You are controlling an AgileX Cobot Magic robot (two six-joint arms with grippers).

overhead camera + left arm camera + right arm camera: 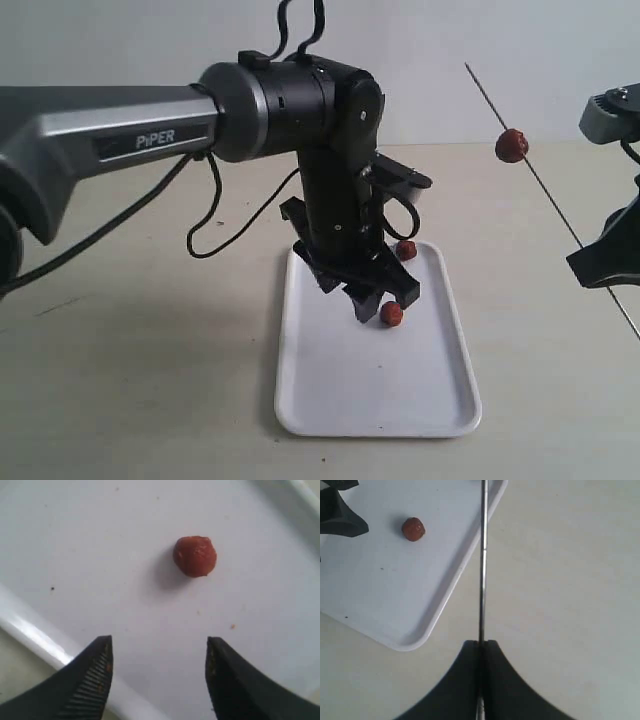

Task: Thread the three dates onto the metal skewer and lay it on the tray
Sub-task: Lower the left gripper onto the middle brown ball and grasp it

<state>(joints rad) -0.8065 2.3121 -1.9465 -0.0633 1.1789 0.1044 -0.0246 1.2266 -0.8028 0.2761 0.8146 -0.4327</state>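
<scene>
Poising the left gripper (383, 303) low over the flat white glossy rectangular tray with rounded corners (300, 400), jaws spread wide and empty. Aiming them at a small roundish reddish-brown wrinkled date (195, 556) lying loose on the tray's floor, toward its right edge; just ahead of the fingertips, not yet between them, so apparently lined up for a pick. Leaving a second date of the same kind (405, 250) close to the tray's far right corner, partly behind the arm. Pinching the very thin straight dark grey metal skewer (482, 570) between the pressed-together jaws of the right gripper (480, 647), out beyond the tray's right edge and above the pale beige table (120, 400). Holding it by its lower end, slanted, free tip up and away. Carrying a third date (512, 145) already threaded on the upper stretch of the rod, well clear of the table. Presumably gripping low to leave the pointed end bare for the next fruit, and parking it aside to give the other arm room over the tray. Judging one of three done, skewer not yet laid down.
</scene>
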